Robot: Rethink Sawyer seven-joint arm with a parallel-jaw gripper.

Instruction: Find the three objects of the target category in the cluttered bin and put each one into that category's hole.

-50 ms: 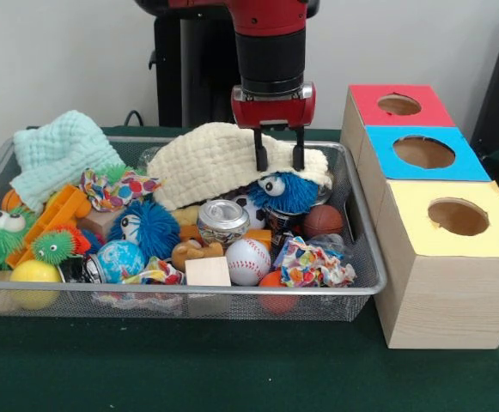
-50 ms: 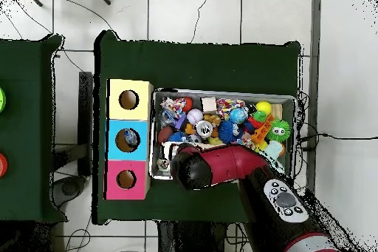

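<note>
Over cream cloth (image 1: 219, 159), fingers (image 1: 260, 153) parted.

1. A dark green tablecloth (image 1: 232, 369) covered the table
2. A second green table (image 2: 26, 127) stood well apart to the side, bearing a green object (image 2: 2, 100) and a red object (image 2: 2, 165) at its edge
3. Black cables (image 2: 74, 64) trailed across the white tiled floor (image 2: 192, 12)

I have two cameras. The front one sits low and close at the table (image 1: 232, 378) edge, facing the arm (image 1: 270, 51), and the bin (image 1: 365, 257) fills most of its picture. The overhead one looks straight down from high above and also sees the floor (image 2: 192, 12). Both share the bin (image 2: 221, 94) and the three boxes (image 2: 130, 140).
</note>
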